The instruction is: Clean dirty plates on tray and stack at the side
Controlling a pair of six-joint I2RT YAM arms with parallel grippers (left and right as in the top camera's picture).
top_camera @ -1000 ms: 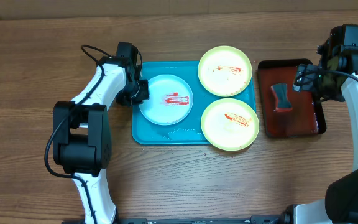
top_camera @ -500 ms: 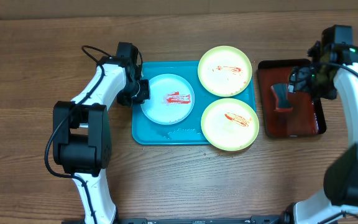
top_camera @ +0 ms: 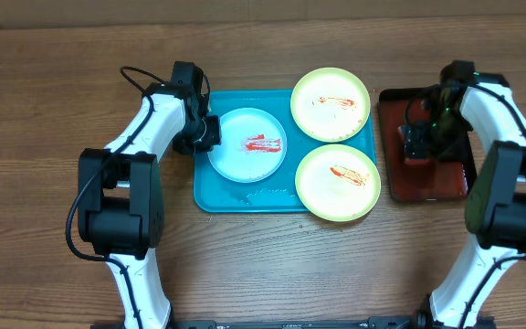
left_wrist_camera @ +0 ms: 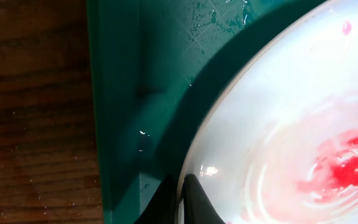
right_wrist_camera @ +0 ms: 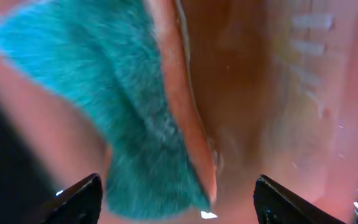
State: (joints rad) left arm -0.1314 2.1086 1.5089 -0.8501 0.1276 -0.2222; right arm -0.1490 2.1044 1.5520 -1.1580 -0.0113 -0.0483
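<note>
Three plates lie on the turquoise tray (top_camera: 210,196). The pale blue-white plate (top_camera: 249,146) with a red smear is at the left; two yellow-green plates (top_camera: 330,103) (top_camera: 337,182) with red smears are at the right. My left gripper (top_camera: 205,135) is shut on the pale plate's left rim. In the left wrist view the gripper (left_wrist_camera: 180,196) pinches the rim of that plate (left_wrist_camera: 291,124) over the tray (left_wrist_camera: 142,62). My right gripper (top_camera: 425,135) is open over a teal scrubber (right_wrist_camera: 104,93), the gripper (right_wrist_camera: 178,193) straddling it without touching.
The scrubber (top_camera: 415,144) lies in a dark red, black-rimmed tray (top_camera: 446,183) at the right of the turquoise tray. Bare wooden table (top_camera: 272,265) lies in front of both trays and left of the left arm.
My right arm has swung left and come down over the red tray until its fingers straddle the scrubber. The left gripper stays shut on the pale plate, which has crept slightly right.
</note>
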